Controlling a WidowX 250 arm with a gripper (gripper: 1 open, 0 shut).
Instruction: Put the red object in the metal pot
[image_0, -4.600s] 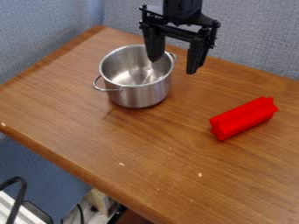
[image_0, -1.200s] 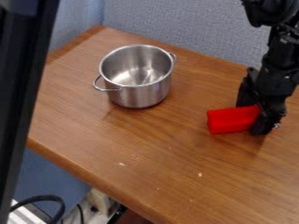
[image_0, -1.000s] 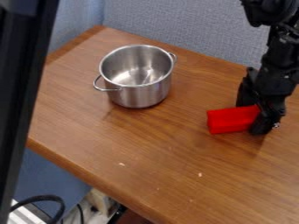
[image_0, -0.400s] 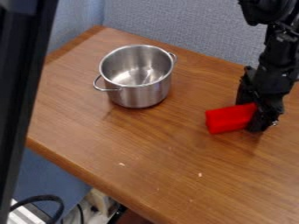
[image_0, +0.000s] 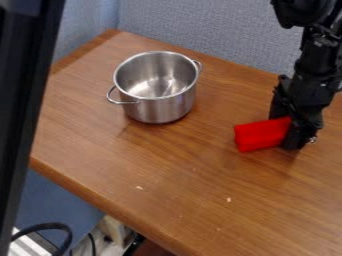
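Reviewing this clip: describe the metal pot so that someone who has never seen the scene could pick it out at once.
Start at the wooden table and look toward its far left part, near the blue wall. The metal pot stands there upright and empty, apart from the red block at the right. It is the only shiny, round thing on the table, with two small side handles.

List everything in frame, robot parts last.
metal pot: 1, shiny steel, upper left of the table, empty, upright
red object: 1, bright red, right side of the table, far end hidden by the gripper
table: 1, brown wood, fills most of the view
wall: 1, blue-grey, behind the table
dark bar: 1, black, blurred, along the left edge
gripper: 1, black, pointing down at the red object's far end, fingers astride it
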